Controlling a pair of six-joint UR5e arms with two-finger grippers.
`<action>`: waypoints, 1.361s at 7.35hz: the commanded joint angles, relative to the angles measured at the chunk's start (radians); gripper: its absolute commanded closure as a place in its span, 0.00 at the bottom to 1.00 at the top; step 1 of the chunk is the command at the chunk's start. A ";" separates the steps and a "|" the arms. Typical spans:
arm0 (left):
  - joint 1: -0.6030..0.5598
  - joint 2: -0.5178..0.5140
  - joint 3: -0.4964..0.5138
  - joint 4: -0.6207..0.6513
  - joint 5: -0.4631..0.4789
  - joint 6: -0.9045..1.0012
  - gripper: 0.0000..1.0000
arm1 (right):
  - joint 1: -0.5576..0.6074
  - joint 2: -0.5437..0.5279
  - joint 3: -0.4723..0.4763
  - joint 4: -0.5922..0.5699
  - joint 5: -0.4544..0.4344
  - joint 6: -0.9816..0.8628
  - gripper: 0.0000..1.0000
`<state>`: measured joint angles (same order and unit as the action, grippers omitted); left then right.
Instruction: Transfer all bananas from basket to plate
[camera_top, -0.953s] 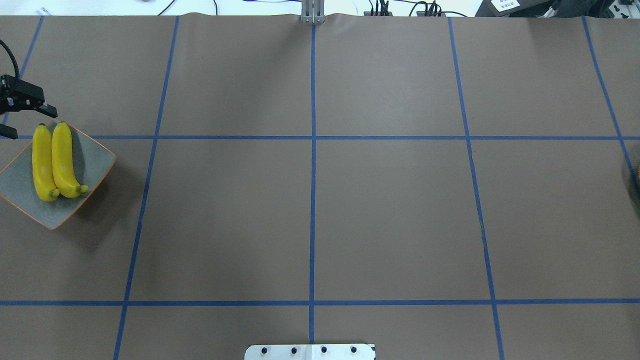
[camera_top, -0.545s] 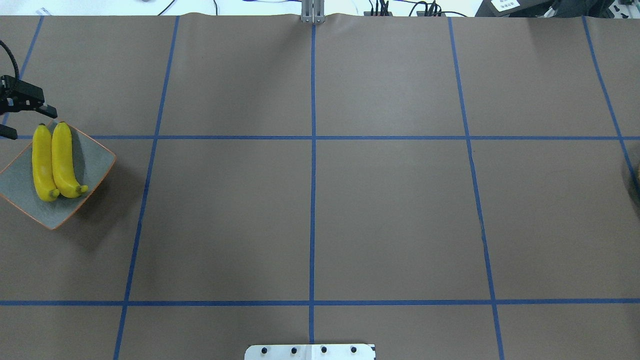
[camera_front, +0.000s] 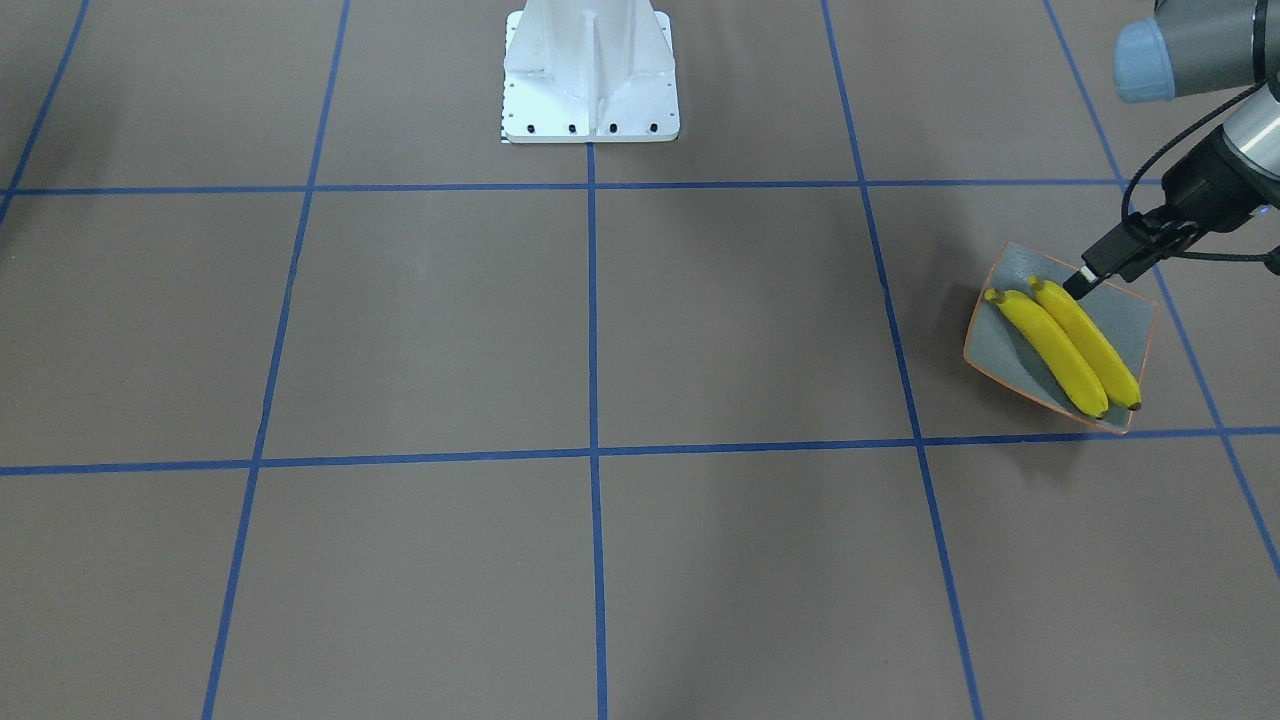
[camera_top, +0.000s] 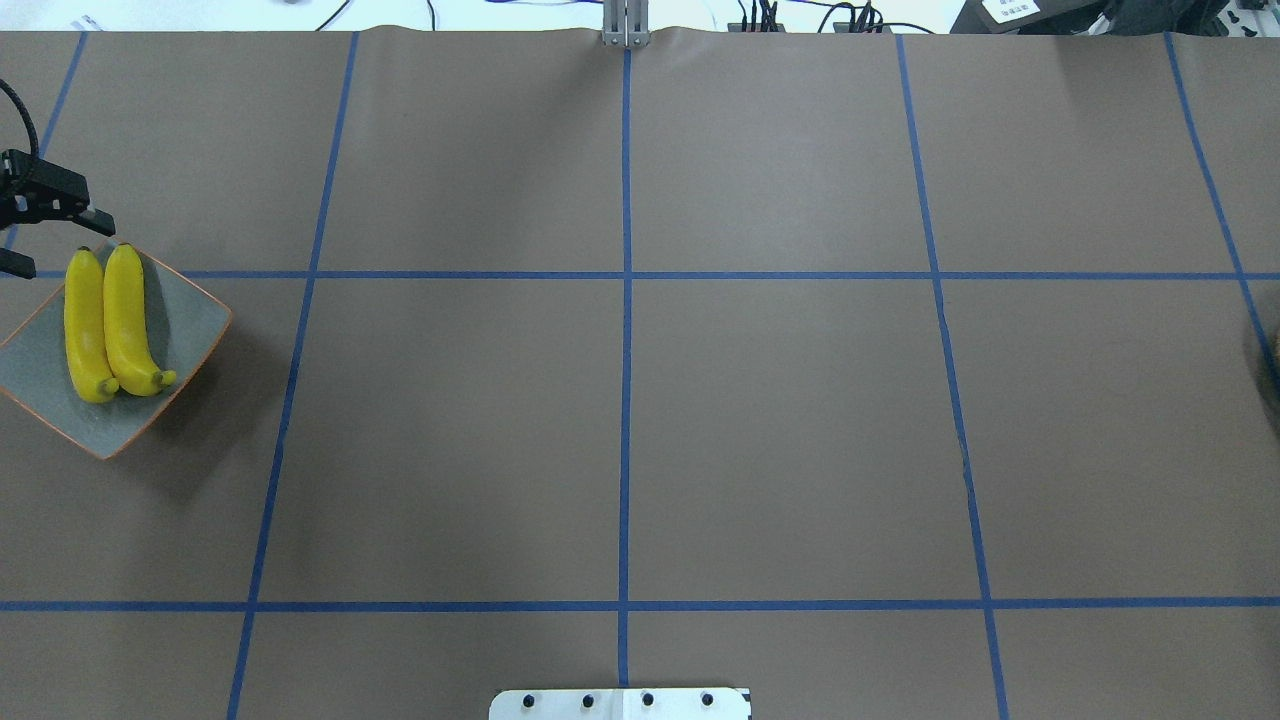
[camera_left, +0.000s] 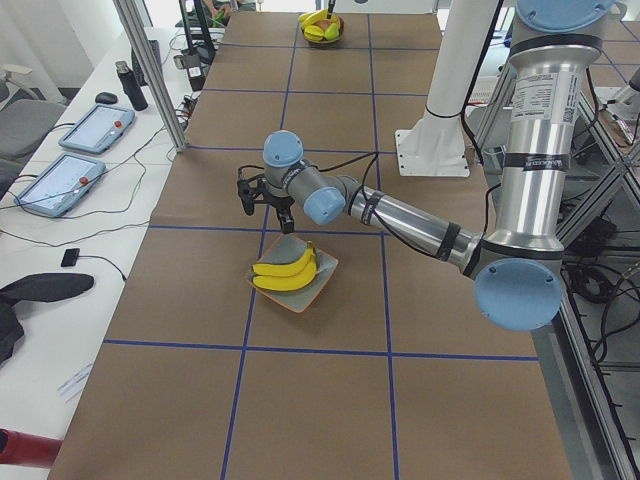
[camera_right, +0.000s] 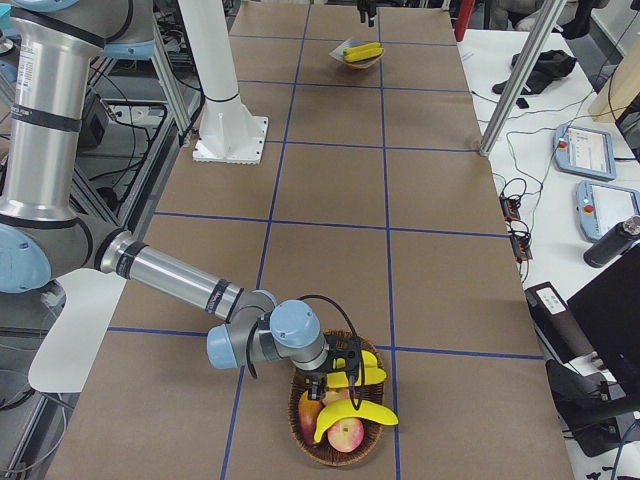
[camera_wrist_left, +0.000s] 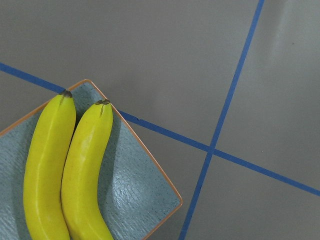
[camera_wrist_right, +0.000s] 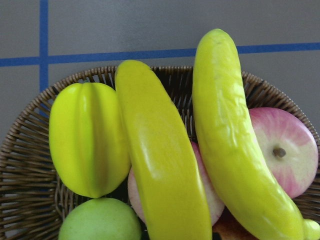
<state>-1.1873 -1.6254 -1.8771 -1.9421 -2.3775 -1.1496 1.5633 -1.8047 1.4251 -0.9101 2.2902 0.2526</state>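
Two yellow bananas (camera_top: 105, 325) lie side by side on the grey-green plate (camera_top: 185, 320) with its orange rim, at the table's left end. My left gripper (camera_top: 60, 240) hovers open just past the plate's far corner, nothing between its fingers. The left wrist view looks down on those bananas (camera_wrist_left: 82, 165) and the plate (camera_wrist_left: 135, 185). At the other end, the wicker basket (camera_right: 298, 402) holds two more bananas (camera_right: 356, 414). My right gripper (camera_right: 345, 366) hangs low over them; I cannot tell whether it is open or shut. The right wrist view shows both bananas (camera_wrist_right: 160, 160) up close.
In the basket (camera_wrist_right: 25, 165) a yellow starfruit (camera_wrist_right: 87, 137), a red apple (camera_wrist_right: 290, 150) and a green apple (camera_wrist_right: 100, 220) lie around the bananas. The white arm mount (camera_front: 590, 70) stands at the table's near-robot edge. Tablets (camera_left: 90, 130) lie on a side desk.
My left gripper has stayed by the plate's far corner. The bananas on the plate have not moved.
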 joint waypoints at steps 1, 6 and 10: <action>0.000 -0.002 -0.001 0.000 0.001 -0.005 0.00 | 0.033 -0.015 0.038 -0.001 0.049 -0.036 1.00; 0.005 -0.016 -0.002 -0.002 0.000 -0.010 0.00 | 0.104 -0.021 0.122 -0.053 0.058 -0.133 1.00; 0.014 -0.124 0.010 -0.003 0.000 -0.118 0.00 | 0.048 0.089 0.418 -0.412 0.086 -0.072 1.00</action>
<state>-1.1787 -1.7001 -1.8702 -1.9455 -2.3777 -1.2090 1.6451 -1.7735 1.7878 -1.2337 2.3570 0.1420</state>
